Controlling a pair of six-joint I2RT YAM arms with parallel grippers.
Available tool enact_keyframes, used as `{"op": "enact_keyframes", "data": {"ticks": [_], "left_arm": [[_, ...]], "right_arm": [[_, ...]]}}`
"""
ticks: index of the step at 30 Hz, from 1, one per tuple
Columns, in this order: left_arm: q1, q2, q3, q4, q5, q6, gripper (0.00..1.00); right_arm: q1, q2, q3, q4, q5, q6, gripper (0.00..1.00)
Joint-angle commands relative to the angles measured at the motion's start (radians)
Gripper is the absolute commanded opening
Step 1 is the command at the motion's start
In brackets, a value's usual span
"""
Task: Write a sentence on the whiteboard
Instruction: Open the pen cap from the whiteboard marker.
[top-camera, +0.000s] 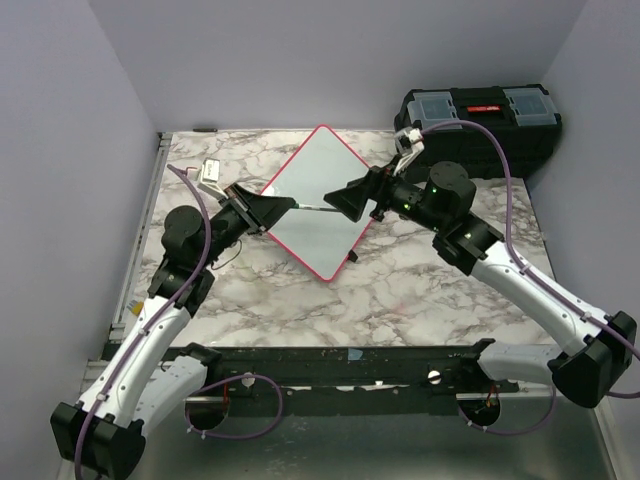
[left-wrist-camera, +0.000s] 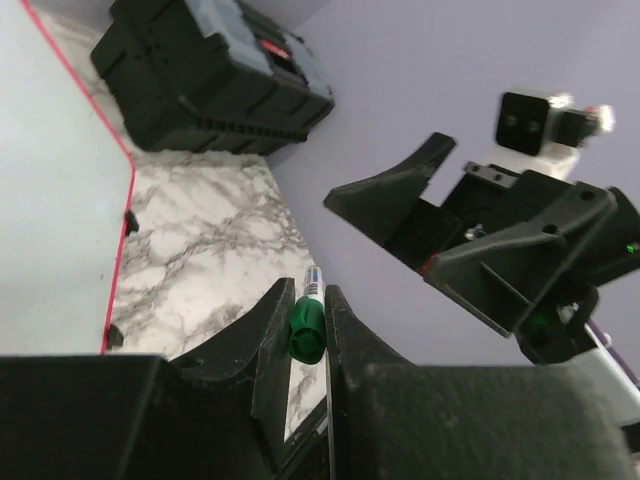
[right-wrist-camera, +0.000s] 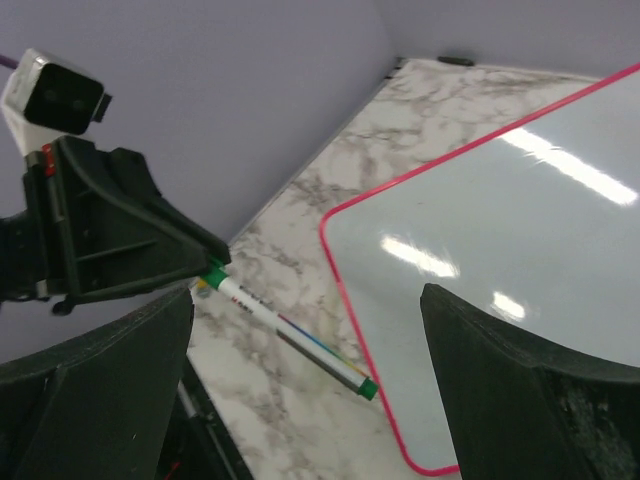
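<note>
hard to make out: the marker (right-wrist-camera: 290, 335) has green at both ends, so I honestly can't tell which end writes. Its free end is held high over the middle of the board, well clear of it
cut off: both wrist views only get a slice of the whiteboard (top-camera: 320, 185). The right wrist view shows two rounded corners and some glare streaks on the face
hidden: the marker's held end is mostly buried between the pads, and only a green cap and some white barrel poke out in the left wrist view
left fingers (top-camera: 275, 207): clamped on the marker's green cap, with the pen sticking out level toward the other arm
right fingers (top-camera: 345, 198): spread wide and holding nothing. They face the marker's free end, which sits in the gap between them
whiteboard spot: flat on the marble surface (top-camera: 400, 290), turned like a diamond, mid-far between the two arms
in the way: from the top view both sets of fingers hang over the middle of the board and cover part of its face
small stuff: a little black clip (top-camera: 352, 257) sits on the board's near right edge
around: a black toolbox (top-camera: 480, 118) at the far right corner, well apart from the board, plus lavender walls and purple cables (top-camera: 505, 190) looping off each arm
</note>
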Motion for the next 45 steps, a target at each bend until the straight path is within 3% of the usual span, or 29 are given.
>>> {"op": "enact_keyframes", "data": {"ticks": [1,10,16,23,32,45], "left_arm": [[0.007,-0.039,-0.016,0.188,0.069,0.067,0.00],[0.009,-0.071,-0.040,0.332,0.146,0.104,0.00],[0.009,-0.065,-0.083,0.518,0.181,0.031,0.00],[0.009,-0.019,-0.085,0.656,0.204,-0.018,0.00],[0.009,0.040,-0.073,0.727,0.203,-0.039,0.00],[0.006,0.053,-0.081,0.704,0.213,0.001,0.00]], "right_arm": [[-0.054,0.011,0.014,0.071,-0.266,0.183,0.98],[-0.101,0.050,-0.026,0.263,-0.489,0.344,1.00],[-0.100,0.061,-0.051,0.421,-0.571,0.452,0.98],[-0.100,0.107,-0.074,0.609,-0.642,0.587,0.76],[-0.100,0.128,-0.062,0.643,-0.654,0.607,0.54],[-0.100,0.163,-0.039,0.674,-0.680,0.619,0.47]]}}
